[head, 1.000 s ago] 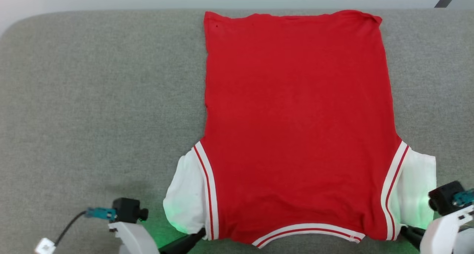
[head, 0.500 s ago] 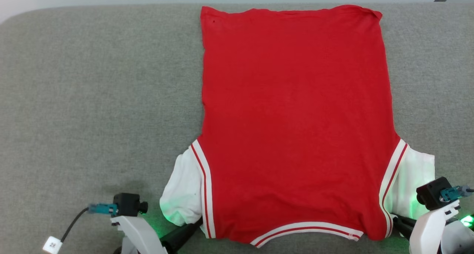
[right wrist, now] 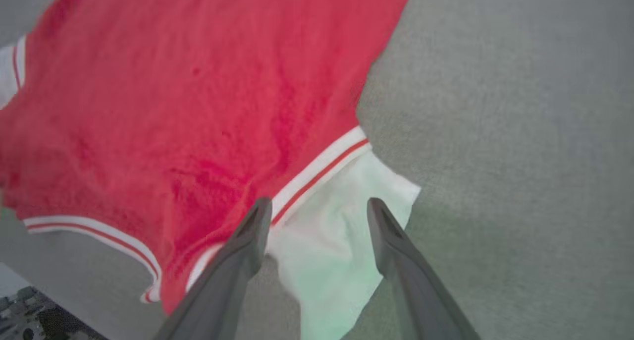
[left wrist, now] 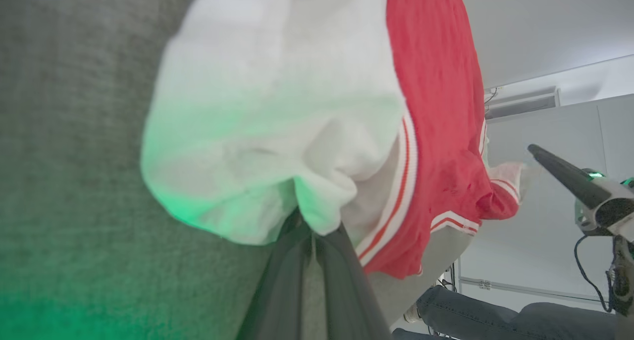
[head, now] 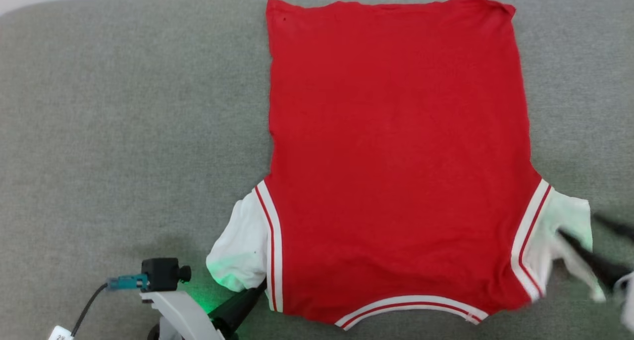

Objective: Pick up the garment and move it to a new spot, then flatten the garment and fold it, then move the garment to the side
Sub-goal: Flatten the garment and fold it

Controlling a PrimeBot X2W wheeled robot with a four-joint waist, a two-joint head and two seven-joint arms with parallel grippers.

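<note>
Left gripper (head: 258, 287) stays pinched shut on the garment (head: 396, 156), as it was 1 second ago; in the left wrist view its 2 dark fingers (left wrist: 290, 260) meet at the near edge of the left white sleeve (left wrist: 277, 107), and the cloth bunches where they clamp it. The right gripper (head: 577, 224) has changed: 1 second ago it was closed at the garment's near right corner, low by the striped trim, and now its jaws stand wide apart over the right white sleeve (head: 569, 211). In the head view it is smeared by motion, so its tips seem to be just above the sleeve rather than on it. The right wrist view is clearer, with the right gripper (right wrist: 318, 203) spread either side of the sleeve (right wrist: 337, 221) and nothing caught between the fingers. The released sleeve corner now lies looser and more rumpled than before. The garment lies spread flat, red back upward, on the grey fabric surface (head: 124, 132), right of centre, with its plain hem at the far edge and its striped neckline (head: 411, 305) nearest the robot. The whole head picture has slid slightly, which is camera movement, not the garment's.
</note>
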